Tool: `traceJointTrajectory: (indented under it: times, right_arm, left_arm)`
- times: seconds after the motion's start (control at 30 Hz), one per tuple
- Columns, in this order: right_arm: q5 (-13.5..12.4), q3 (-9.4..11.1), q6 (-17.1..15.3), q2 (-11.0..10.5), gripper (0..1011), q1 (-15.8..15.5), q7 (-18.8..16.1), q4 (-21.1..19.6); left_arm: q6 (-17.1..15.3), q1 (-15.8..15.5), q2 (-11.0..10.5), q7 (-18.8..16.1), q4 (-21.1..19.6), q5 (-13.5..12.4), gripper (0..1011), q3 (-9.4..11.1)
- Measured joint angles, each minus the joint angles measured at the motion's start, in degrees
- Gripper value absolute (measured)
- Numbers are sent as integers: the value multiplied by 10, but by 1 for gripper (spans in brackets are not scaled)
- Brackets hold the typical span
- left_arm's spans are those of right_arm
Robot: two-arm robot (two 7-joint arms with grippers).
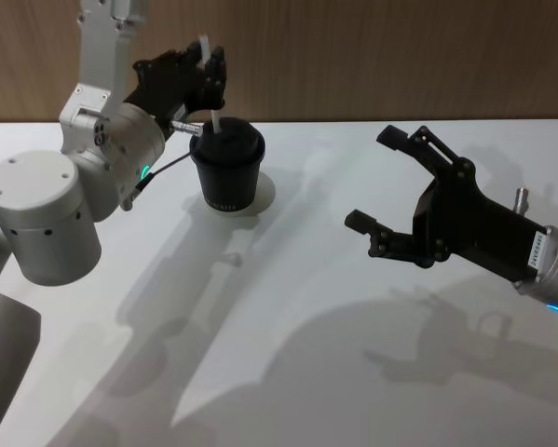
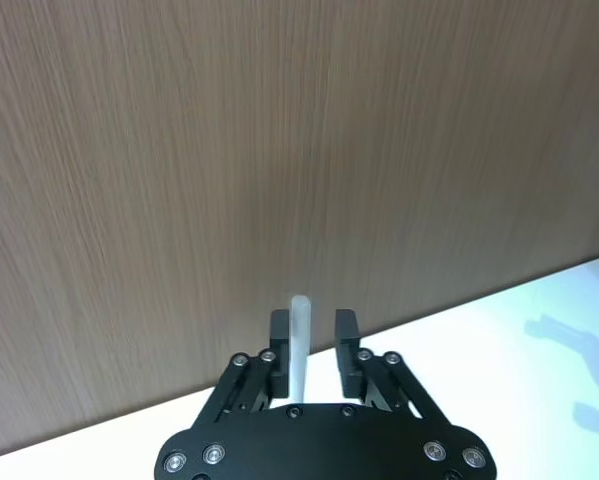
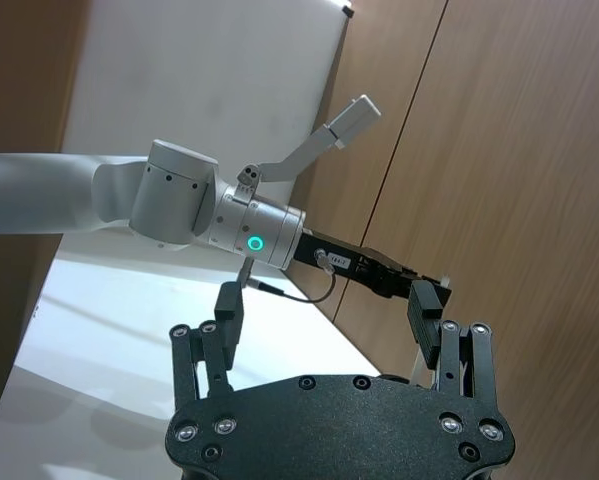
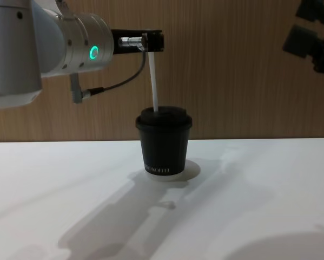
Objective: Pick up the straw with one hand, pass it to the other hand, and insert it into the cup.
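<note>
From the head, the left gripper [image 1: 207, 67] hangs over the cup [image 1: 226, 168] at the far left of the white table [image 1: 353, 326], its fingers opening around the one straw [image 1: 212, 116], near the top, with the lower end down in the lid; the right gripper [image 1: 390, 186] sits well apart on the right with its fingers spread wide and nothing between them, likely clear of the work because its part seems done. In the left wrist view the straw [image 2: 300, 345] stands between the two narrow fingers [image 2: 278, 335], with the wooden wall [image 2: 279, 150] behind. In the right wrist view the right gripper [image 3: 329, 320] is spread open and empty, facing the left arm [image 3: 199, 205] across the table. From the chest, the straw [image 4: 153, 81] runs nearly upright from the left gripper [image 4: 151, 41] to the lid of the cup [image 4: 164, 141], its lower end in the opening and the gripper letting go, so insertion looks finished. Counted: one straw, one cup, two grippers.
</note>
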State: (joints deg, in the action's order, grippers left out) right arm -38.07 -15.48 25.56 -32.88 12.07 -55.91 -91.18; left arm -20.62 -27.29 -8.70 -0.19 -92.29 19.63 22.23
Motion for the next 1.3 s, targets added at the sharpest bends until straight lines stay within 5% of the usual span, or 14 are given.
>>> traceJointTrajectory:
  times: [0.7,0.87,1.3]
  right_arm:
    - [-1,0,0,0,1001,1,1,0]
    - [-7,0,-8,2,1001,2,9,-3]
    - [-31,-4,-82,14,1001,11,72,-25]
  left_arm:
    - [4,1,3,8,5,2,923,-2]
    - [12,4,-1,24,2,7,1003,-3]
    - [47,16,-23,100,-6,37,1003,-9]
